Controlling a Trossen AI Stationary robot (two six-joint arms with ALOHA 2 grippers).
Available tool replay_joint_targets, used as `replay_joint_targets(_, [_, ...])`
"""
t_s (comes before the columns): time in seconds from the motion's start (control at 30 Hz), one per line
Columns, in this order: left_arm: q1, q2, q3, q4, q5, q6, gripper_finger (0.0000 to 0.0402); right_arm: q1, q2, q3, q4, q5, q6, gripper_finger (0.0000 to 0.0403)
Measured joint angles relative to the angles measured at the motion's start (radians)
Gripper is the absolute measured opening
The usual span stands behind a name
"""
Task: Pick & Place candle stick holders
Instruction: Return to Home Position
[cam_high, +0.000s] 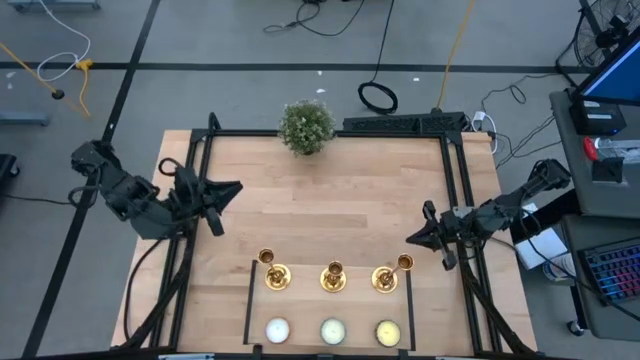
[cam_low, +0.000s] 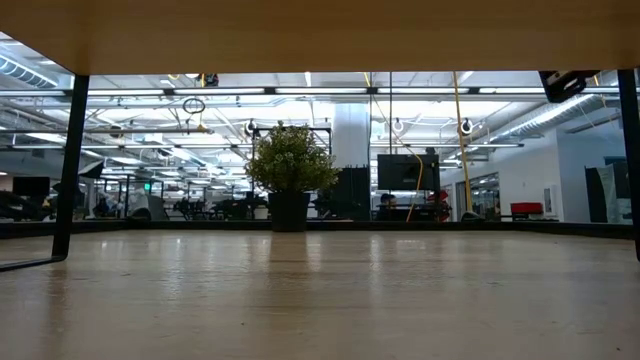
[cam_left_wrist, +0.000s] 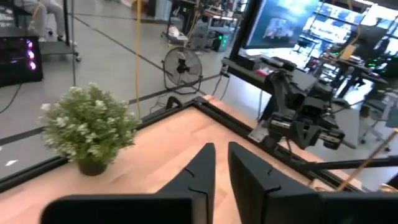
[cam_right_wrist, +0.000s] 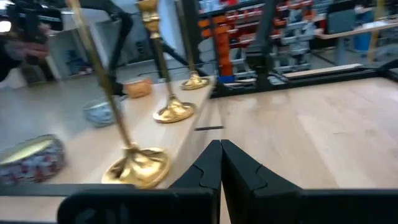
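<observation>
Candle stick holders (cam_high: 275, 275) (cam_high: 333, 276) (cam_high: 386, 278): three, shiny gold, each with round flared base, thin stem, small cup. Upright in a row on the shelf (cam_high: 305, 303) at the table's (cam_high: 330, 200) near edge, three round tealight candles (cam_high: 333, 331) in front. One potted plant (cam_high: 306, 126) at the far edge. Left arm (cam_high: 130, 195) at the left side, left jaws a slit apart, empty. Right arm (cam_high: 500, 210) opposite, right jaws pressed together, empty.

A pale wooden table (cam_high: 330, 190) has a small potted plant (cam_high: 306, 127) at the middle of its far edge. On a wooden shelf (cam_high: 305, 300) at the near edge, three gold candlesticks (cam_high: 333, 277) stand in a row. Three round candles (cam_high: 333, 331) line up in front of them.
</observation>
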Motion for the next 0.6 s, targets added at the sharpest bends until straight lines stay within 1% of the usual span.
replay_joint_targets(0.07, [0.011,-0.022,0.000,-0.038,0.008,-0.016,0.0030,0.000,0.000,-0.004,0.000,0.035,0.000,0.0000])
replay_joint_targets(0.17, [0.019,-0.057,0.000,-0.084,0.036,-0.004,0.0006,0.000,0.000,-0.004,0.001,0.043,-0.003,0.0000])
replay_joint_targets(0.23, [0.025,-0.077,0.000,-0.123,0.055,-0.004,0.0007,0.000,0.000,-0.004,0.001,0.043,-0.004,0.0000])
replay_joint_targets(0.47, [0.031,-0.110,0.000,-0.233,0.050,-0.043,0.0004,0.000,0.000,-0.004,-0.002,0.043,-0.002,0.0000])
replay_joint_targets(0.6, [0.031,-0.109,0.000,-0.311,0.051,-0.110,0.0012,0.000,0.000,-0.004,-0.019,0.105,-0.011,0.0000])
